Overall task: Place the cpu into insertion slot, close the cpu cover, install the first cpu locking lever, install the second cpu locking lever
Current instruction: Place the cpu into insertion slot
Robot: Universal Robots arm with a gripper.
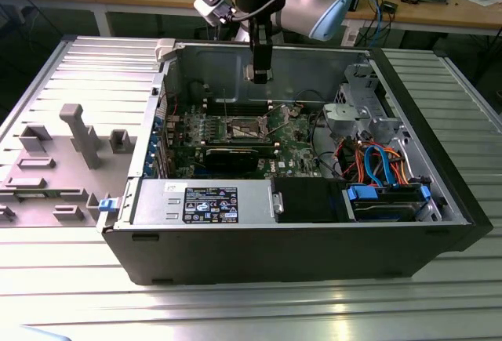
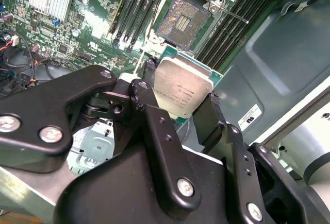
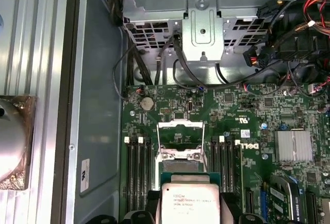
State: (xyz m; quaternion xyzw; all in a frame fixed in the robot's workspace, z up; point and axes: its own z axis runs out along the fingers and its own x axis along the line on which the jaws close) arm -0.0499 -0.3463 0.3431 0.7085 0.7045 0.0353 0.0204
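- My gripper (image 2: 180, 94) is clamped on the cpu (image 2: 184, 82), one black finger (image 2: 148, 74) on each of two opposite edges, the dull silver top facing the camera.
- The fingers cover the chip's side edges, and in the first wrist view the cpu (image 3: 191, 199) is cut off at the frame's edge.
- Just beyond the chip lies the insertion slot (image 2: 183, 20), its dark pin field bare. The cpu hangs above the green board (image 2: 98, 33), apart from the slot.
- The cpu cover (image 3: 180, 125) is raised off the slot. I cannot tell how steeply it stands.
- Black memory slots (image 2: 142, 2) run along both sides of the slot.
- Farther on, a silver drive cage (image 3: 201, 23) with dark cables (image 3: 154, 59) trailing under it. Where they plug in is hidden.
- In the exterior view my gripper (image 1: 260, 74) hangs inside the open computer case (image 1: 274, 247), over the board.
- The case lies on a ribbed metal bench (image 1: 235, 313), with a grey fixture (image 1: 78, 133) at the exterior view's left.
- Behind stands a wooden bench (image 1: 78, 0) strewn with wires.
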